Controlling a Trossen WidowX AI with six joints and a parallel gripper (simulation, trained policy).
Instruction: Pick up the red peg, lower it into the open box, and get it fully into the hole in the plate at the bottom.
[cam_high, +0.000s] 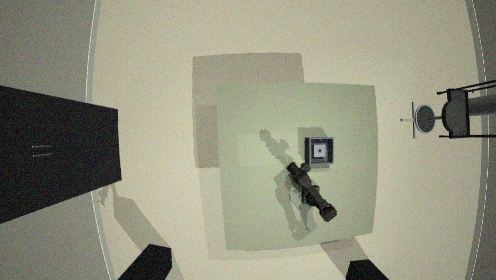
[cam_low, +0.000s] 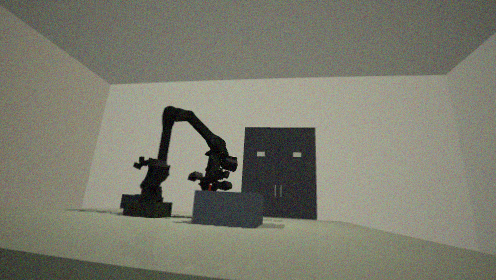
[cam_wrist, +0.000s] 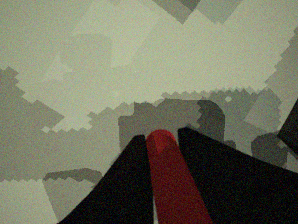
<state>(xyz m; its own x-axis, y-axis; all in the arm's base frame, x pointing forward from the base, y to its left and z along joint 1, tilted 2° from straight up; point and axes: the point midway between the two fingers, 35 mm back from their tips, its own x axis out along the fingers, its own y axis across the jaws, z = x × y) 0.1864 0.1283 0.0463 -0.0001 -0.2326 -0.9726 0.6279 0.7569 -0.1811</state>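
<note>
My gripper (cam_wrist: 161, 141) is shut on the red peg (cam_wrist: 176, 187) (cam_low: 210, 187). In the wrist view the peg runs from between the fingertips down to the bottom edge of the frame. The open box (cam_high: 306, 151) (cam_low: 227, 209) is dark blue-grey. In the top view it stands just right of and above the gripper end of the arm, and the gripper is outside it. The light plate (cam_high: 323, 154) with a small dark hole shows at its bottom. In the exterior view the box hides the fingertips and the peg's lower part; whether the peg touches the table cannot be told.
The arm (cam_high: 312, 193) (cam_low: 205, 132) reaches over the pale green table (cam_high: 350, 110) from its base (cam_low: 146, 206), close beside the box. A dark cabinet (cam_high: 65, 150) (cam_low: 280, 172) stands off the table. A dark chair (cam_high: 456, 114) stands to the right of it in the top view.
</note>
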